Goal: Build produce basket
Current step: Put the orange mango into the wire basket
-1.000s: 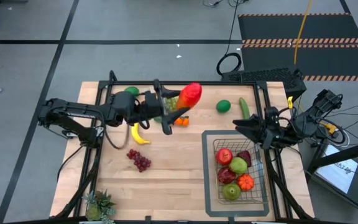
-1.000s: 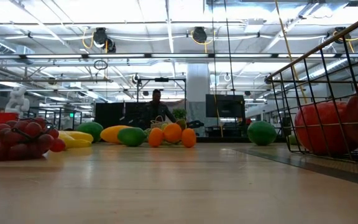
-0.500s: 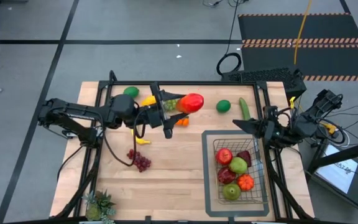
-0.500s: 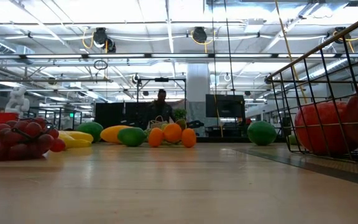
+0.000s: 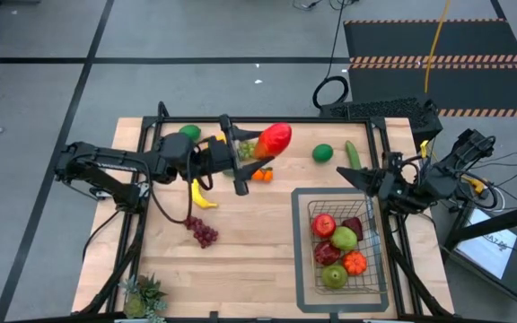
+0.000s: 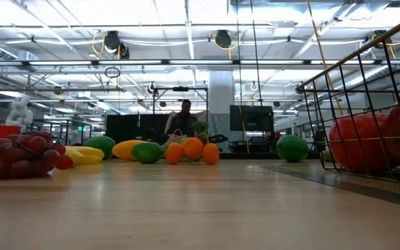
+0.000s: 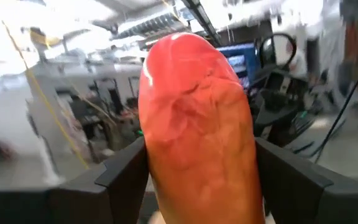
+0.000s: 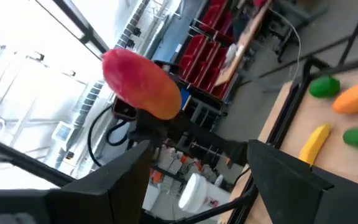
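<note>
Left gripper clamped on the mango, now drawn back a touch from its push toward the basket, so delivery stalls; right gripper waits beside the basket, fingers apart and empty

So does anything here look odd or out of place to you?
Nothing spilled or damaged. The one unusual sight is the red-orange mango held up off the table in the left gripper; other fruit sits neatly in the basket.
</note>
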